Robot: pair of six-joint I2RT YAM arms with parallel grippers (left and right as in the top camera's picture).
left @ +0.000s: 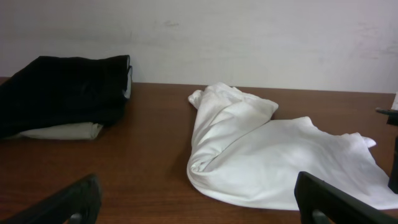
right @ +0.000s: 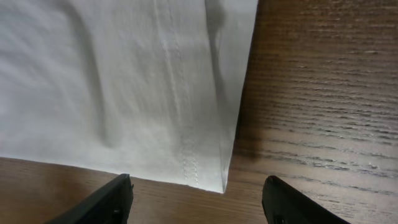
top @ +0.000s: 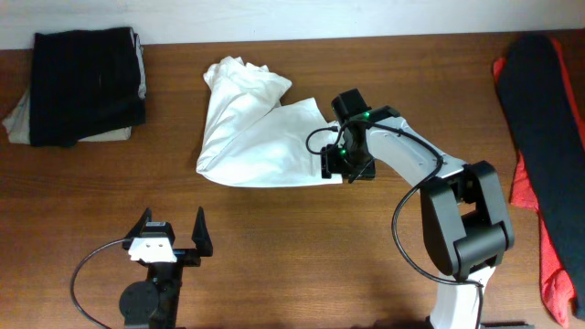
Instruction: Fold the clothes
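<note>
A wrinkled white garment (top: 256, 132) lies partly folded on the wooden table, bunched at its far end. My right gripper (top: 345, 167) is open and hovers just over its near right corner; the right wrist view shows the stitched hem corner (right: 211, 168) between the fingers (right: 198, 199), not held. My left gripper (top: 170, 234) is open and empty near the front edge, well short of the garment (left: 273, 162). No green label shows.
A folded stack of black cloth over pale cloth (top: 82, 87) sits at the back left, also in the left wrist view (left: 62, 93). A black and red pile of clothes (top: 544, 137) lies along the right edge. A pale wall stands behind the table.
</note>
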